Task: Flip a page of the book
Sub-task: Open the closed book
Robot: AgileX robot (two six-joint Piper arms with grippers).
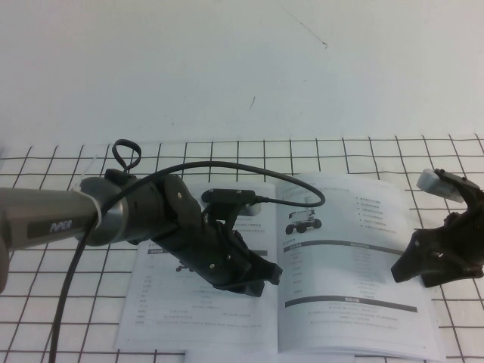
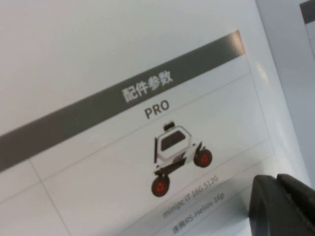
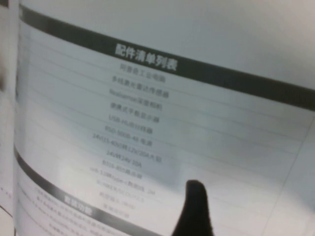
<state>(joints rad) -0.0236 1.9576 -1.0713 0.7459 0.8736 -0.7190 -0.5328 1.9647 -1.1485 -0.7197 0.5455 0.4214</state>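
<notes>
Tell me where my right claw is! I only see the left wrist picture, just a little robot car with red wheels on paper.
Observer: Your right claw is at the outer edge of the book's right-hand page, and it is open.
Operator: And where's my left claw on the book?
Observer: The left claw is low over the left-hand page, close to the middle fold.
Operator: What's under the book?
Observer: A white cloth with black grid lines.
</notes>
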